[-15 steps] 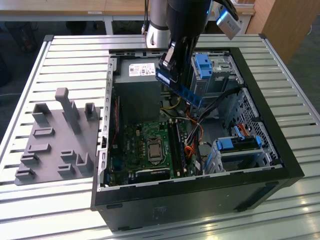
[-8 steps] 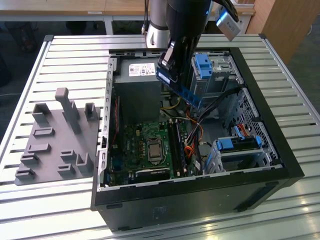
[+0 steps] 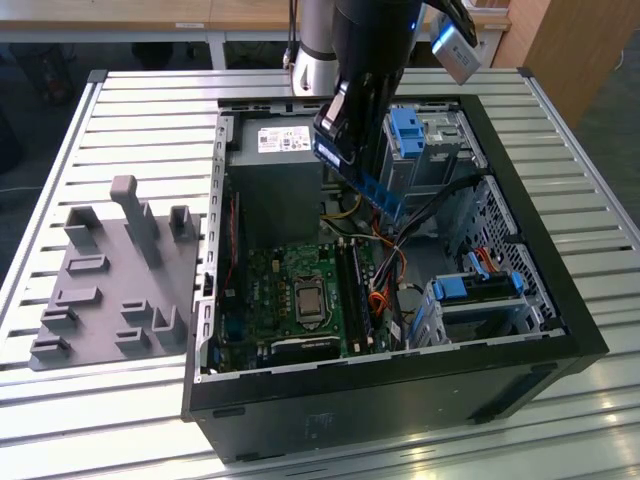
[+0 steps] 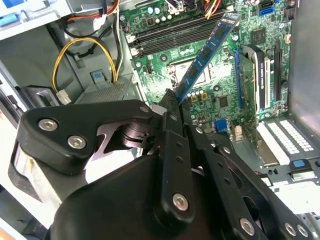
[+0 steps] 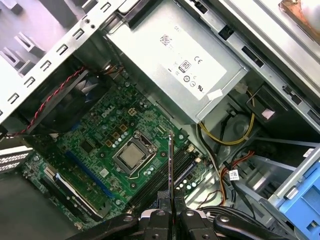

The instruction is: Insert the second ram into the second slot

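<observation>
My tool [image 4: 172, 102] is clamped on one end of the second ram [image 4: 205, 55], stick tilted above the mobo slots [image 4: 170, 32], not seated; end grip prob keeps contact edge free

Blue second ram [image 4: 205, 55] hangs tilted above motherboard [image 4: 220, 102].

My end effector [image 5: 171, 214] pinches the second ram [image 5: 170, 165], which I see edge-on as a thin strip over the green motherboard [image 5: 95, 145], just beside the CPU socket [image 5: 131, 156]. The dark memory slots [image 5: 187, 167] run close by the CPU socket, beneath that strip. Well beyond the socket sits the grey power supply [image 5: 187, 65], with yellow wires [image 5: 235, 139] near it.
</observation>
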Controlling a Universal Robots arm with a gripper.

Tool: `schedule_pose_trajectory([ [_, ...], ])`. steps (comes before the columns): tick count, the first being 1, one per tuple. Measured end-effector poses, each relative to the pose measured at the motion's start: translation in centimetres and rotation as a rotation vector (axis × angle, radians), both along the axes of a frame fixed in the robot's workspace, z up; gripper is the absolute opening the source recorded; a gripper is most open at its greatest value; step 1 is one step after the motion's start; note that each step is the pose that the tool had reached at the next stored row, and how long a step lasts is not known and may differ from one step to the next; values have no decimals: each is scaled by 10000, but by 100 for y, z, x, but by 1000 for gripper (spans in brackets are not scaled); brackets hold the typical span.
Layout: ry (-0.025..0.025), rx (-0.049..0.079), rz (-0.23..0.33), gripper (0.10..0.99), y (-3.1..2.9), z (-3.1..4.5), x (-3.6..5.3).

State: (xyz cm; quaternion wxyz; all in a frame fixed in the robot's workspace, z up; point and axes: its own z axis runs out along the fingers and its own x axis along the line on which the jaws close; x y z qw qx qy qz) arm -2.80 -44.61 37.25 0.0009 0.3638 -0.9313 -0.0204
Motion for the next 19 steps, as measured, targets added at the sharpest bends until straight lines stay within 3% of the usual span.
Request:
schedule_pose_trajectory([
  [19, 0, 1, -1167, 137, 0, -1, 0],
])
